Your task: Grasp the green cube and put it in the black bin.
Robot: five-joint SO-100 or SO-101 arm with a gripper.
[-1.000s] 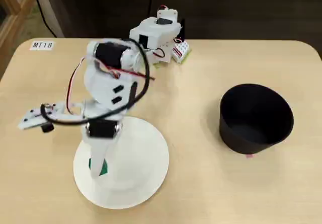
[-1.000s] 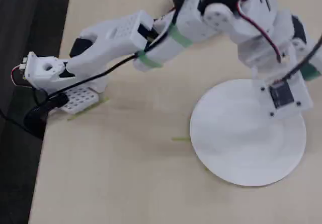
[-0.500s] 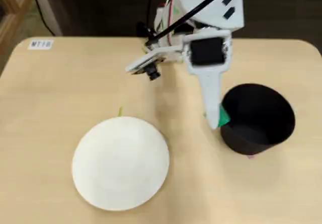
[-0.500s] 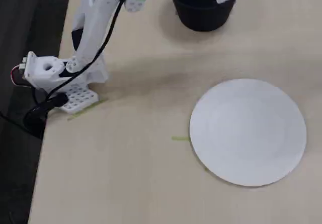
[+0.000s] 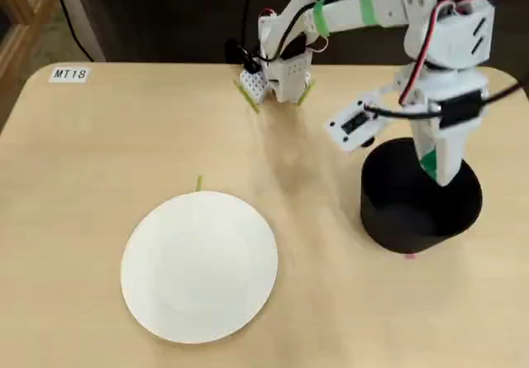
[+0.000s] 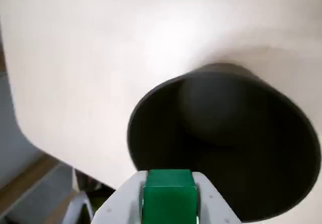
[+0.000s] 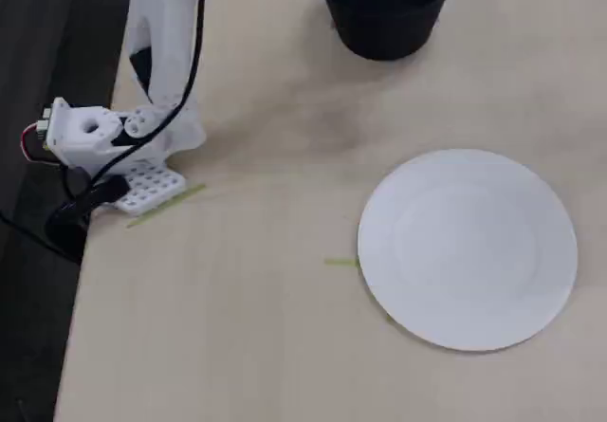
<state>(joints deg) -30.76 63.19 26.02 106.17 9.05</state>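
Wrist view – bright green cube [image 6: 168, 198], plain-faced, pinched in hand [image 6: 168, 206]

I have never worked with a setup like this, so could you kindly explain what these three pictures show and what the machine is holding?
This is a small white robot arm bolted to a wooden table. Its gripper has two jaws. One fixed view looks at the table from the front and above; the other looks from the side, showing the arm's base. The wrist view comes from a camera riding on the gripper, looking downward. On the table lie an empty white plate and the black bin. The jaws are closed on the green cube, held right above the bin's opening, not yet dropped.
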